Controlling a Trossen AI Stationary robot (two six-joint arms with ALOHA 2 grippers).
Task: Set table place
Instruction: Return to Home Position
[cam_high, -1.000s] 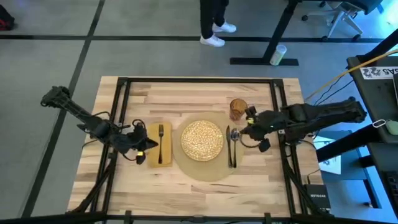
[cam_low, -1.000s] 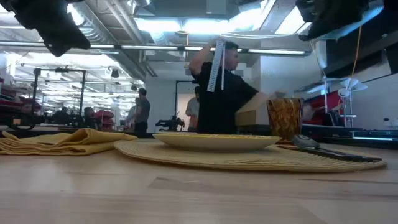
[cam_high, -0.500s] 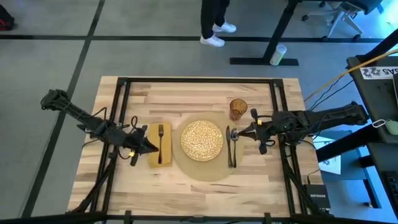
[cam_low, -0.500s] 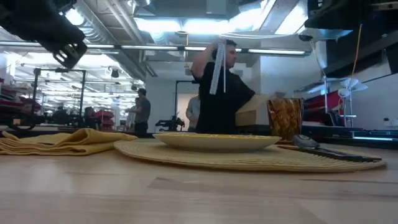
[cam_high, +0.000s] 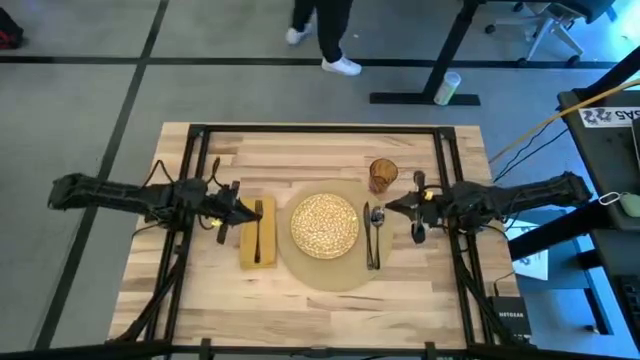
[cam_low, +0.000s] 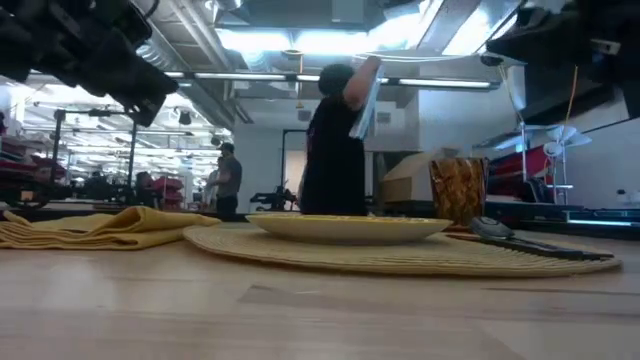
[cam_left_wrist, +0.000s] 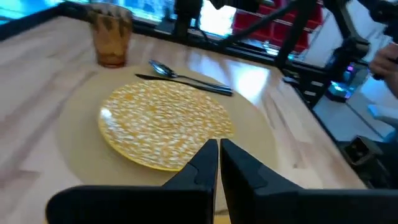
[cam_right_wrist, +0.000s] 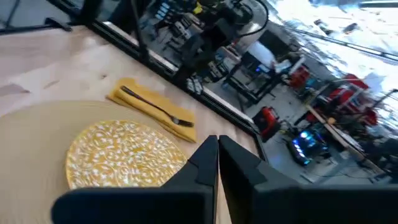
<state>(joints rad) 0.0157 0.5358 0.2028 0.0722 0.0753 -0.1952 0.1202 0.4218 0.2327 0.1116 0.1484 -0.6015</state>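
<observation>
Left claw (cam_high: 243, 211): we see its two fingers pressed together with nothing between them. It hangs above the surface (cam_high: 330, 158) and points inward from the left arm's side.
Right claw (cam_high: 392, 207): we see these fingers pressed together and empty too. It is raised off the surface and faces the left claw, with the whole setting lying between the two.
Napkin (cam_high: 249, 245): mustard yellow and flat on the surface. One end lies below the left claw's tip and the rest runs off crosswise to that claw.
Fork (cam_high: 258, 232): dark, lying lengthwise on the napkin just ahead of the left claw, which is clear above it.
Placemat (cam_high: 325, 276): round and tan, ahead of both claws and filling most of the gap between them.
Plate (cam_high: 325, 222): yellow-speckled and centred on the placemat, about midway between the two claws.
Knife (cam_left_wrist: 186, 84): dark, on the placemat's edge just ahead of the right claw's tip, on the plate's side of the spoon.
Spoon (cam_left_wrist: 163, 68): alongside the knife, on the side nearer the right claw.
Glass (cam_high: 383, 174): amber and upright, just beside the right claw's tip at the placemat's rim. We cannot tell whether it stands on the mat or on the wood.
Person (cam_low: 335, 150): standing beyond the surface, well apart from both claws.
</observation>
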